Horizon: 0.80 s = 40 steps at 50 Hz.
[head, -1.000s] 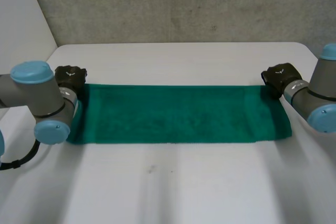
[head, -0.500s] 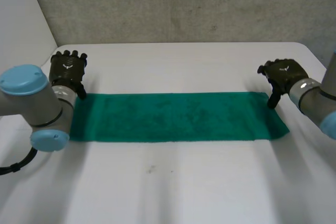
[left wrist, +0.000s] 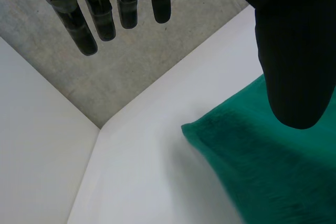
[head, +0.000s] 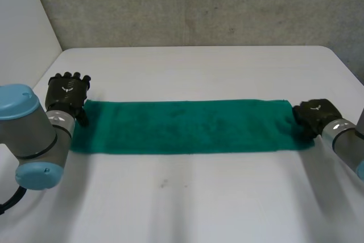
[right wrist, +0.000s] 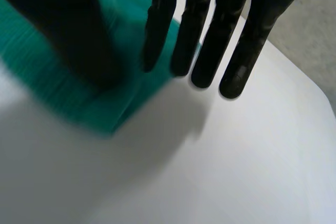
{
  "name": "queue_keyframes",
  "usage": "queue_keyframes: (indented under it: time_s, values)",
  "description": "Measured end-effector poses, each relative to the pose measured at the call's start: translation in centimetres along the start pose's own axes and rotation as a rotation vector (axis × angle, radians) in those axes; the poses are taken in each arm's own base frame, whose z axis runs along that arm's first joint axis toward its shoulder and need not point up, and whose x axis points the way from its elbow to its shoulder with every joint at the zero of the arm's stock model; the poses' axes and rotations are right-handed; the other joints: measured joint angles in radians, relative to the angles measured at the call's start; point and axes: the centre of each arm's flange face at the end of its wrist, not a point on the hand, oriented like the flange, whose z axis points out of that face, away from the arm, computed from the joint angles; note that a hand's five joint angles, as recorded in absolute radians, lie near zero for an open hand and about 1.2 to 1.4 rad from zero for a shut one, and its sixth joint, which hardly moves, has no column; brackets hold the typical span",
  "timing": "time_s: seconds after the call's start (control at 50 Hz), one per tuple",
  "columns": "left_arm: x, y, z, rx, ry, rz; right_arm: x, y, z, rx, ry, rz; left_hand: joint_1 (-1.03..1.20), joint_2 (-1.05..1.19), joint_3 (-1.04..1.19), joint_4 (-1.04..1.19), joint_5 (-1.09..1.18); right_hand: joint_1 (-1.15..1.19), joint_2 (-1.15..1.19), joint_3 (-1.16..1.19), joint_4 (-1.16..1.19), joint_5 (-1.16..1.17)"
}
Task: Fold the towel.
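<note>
A green towel [head: 187, 126] lies flat on the white table [head: 187, 197] as a long narrow strip running left to right. My left hand [head: 67, 90] hovers at the strip's far left corner, fingers [left wrist: 105, 14] straight and thumb spread wide, holding nothing; the towel's corner [left wrist: 273, 182] lies below the thumb. My right hand [head: 315, 115] is at the strip's right end. Its fingers [right wrist: 210, 30] reach out straight past the towel's corner [right wrist: 79, 106], with the thumb above the cloth, and nothing is pinched.
A grey concrete wall runs behind the table. The table's far left corner [left wrist: 100, 129] meets a white panel beside my left hand. Bare tabletop lies in front of and behind the towel.
Both hands let go of the towel's far corners and opened. The towel now lies as a narrower strip. My right hand came nearer, to the right end; my left hand drew back slightly.
</note>
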Motion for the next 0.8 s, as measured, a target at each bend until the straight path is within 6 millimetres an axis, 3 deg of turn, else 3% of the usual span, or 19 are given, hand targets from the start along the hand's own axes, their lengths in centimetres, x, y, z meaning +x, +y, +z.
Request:
queue_keyframes:
  time_s: [0.06, 0.18, 0.24, 0.28, 0.3, 0.34, 0.36, 0.4, 0.46, 0.52, 0.62, 0.7, 0.74, 0.76, 0.78, 0.8]
  values:
    - [0.0, 0.1, -0.1, -0.003, 0.001, 0.000, 1.4, 0.9, 0.5, -0.025, 0.042, -0.008, 0.000, 0.000, 0.000, 0.000, 0.000, 0.078, 0.107, 0.131, 0.137, 0.128]
    - [0.0, 0.0, -0.1, -0.003, 0.001, 0.000, 4.8, 2.0, 0.9, -0.070, 0.141, -0.017, 0.000, 0.000, 0.000, 0.000, 0.000, 0.078, 0.106, 0.133, 0.144, 0.134]
    - [-0.1, -0.2, -0.2, 0.002, -0.001, 0.000, 7.6, 2.5, 0.7, -0.099, 0.215, -0.035, 0.000, 0.000, 0.000, 0.000, 0.000, 0.078, 0.106, 0.133, 0.145, 0.134]
    - [-0.1, -0.2, -0.2, 0.003, -0.001, 0.000, 8.0, 2.6, 0.7, -0.102, 0.224, -0.038, 0.000, 0.000, 0.000, 0.000, 0.000, 0.078, 0.106, 0.133, 0.145, 0.134]
    - [-0.1, -0.3, -0.3, 0.005, -0.002, 0.000, 9.4, 2.8, 0.5, -0.120, 0.257, -0.060, 0.000, 0.000, 0.000, 0.000, 0.000, 0.078, 0.106, 0.133, 0.145, 0.134]
    - [-0.1, -0.3, -0.3, 0.005, -0.002, 0.000, 9.4, 2.8, 0.5, -0.120, 0.257, -0.060, 0.000, 0.000, 0.000, 0.000, 0.000, 0.078, 0.106, 0.133, 0.145, 0.134]
    - [-0.2, -0.4, -0.5, 0.005, -0.002, 0.000, 11.1, 3.0, 0.1, -0.147, 0.289, -0.099, 0.000, 0.000, 0.000, 0.000, 0.000, 0.078, 0.106, 0.133, 0.145, 0.134]
    - [-0.2, -0.5, -0.7, 0.005, -0.002, 0.000, 12.3, 2.8, -0.2, -0.165, 0.307, -0.133, 0.000, 0.000, 0.000, 0.000, 0.000, 0.078, 0.106, 0.133, 0.145, 0.134]
    - [-0.3, -0.5, -0.9, 0.003, -0.002, 0.000, 12.5, 1.9, -0.5, -0.164, 0.309, -0.157, 0.000, 0.000, 0.000, 0.000, 0.000, 0.078, 0.106, 0.133, 0.145, 0.134]
    - [-0.3, -0.5, -1.2, 0.001, -0.001, 0.000, 11.5, -0.5, -0.8, -0.123, 0.289, -0.175, 0.000, 0.000, 0.000, 0.000, 0.000, 0.078, 0.106, 0.136, 0.146, 0.145]
    - [-0.5, -0.7, -1.7, -0.005, 0.001, 0.000, 7.3, -5.9, -1.5, 0.002, 0.207, -0.193, 0.000, 0.000, 0.000, 0.000, 0.000, 0.078, 0.107, 0.137, 0.146, 0.154]
    - [-0.7, -1.2, -2.3, -0.011, 0.004, -0.001, 0.4, -12.4, -3.3, 0.172, 0.070, -0.221, 0.000, 0.000, 0.000, 0.000, 0.000, 0.078, 0.107, 0.137, 0.146, 0.155]
    - [-0.8, -1.3, -2.4, -0.013, 0.005, -0.002, -1.9, -14.1, -4.2, 0.224, 0.024, -0.228, 0.000, 0.000, 0.000, 0.000, 0.000, 0.078, 0.107, 0.137, 0.146, 0.155]
    - [-0.8, -1.3, -2.4, -0.013, 0.005, -0.002, -1.9, -14.1, -4.2, 0.224, 0.024, -0.228, 0.000, 0.000, 0.000, 0.000, 0.000, 0.078, 0.107, 0.137, 0.146, 0.155]
    - [-0.8, -1.5, -2.7, -0.016, 0.008, -0.005, -5.3, -16.2, -5.3, 0.291, -0.048, -0.234, 0.000, 0.000, 0.000, 0.000, 0.000, 0.078, 0.107, 0.137, 0.146, 0.155]
    - [-0.8, -1.5, -2.7, -0.016, 0.009, -0.007, -6.4, -16.7, -5.7, 0.311, -0.072, -0.235, 0.000, 0.000, 0.000, 0.000, 0.000, 0.078, 0.107, 0.137, 0.146, 0.155]
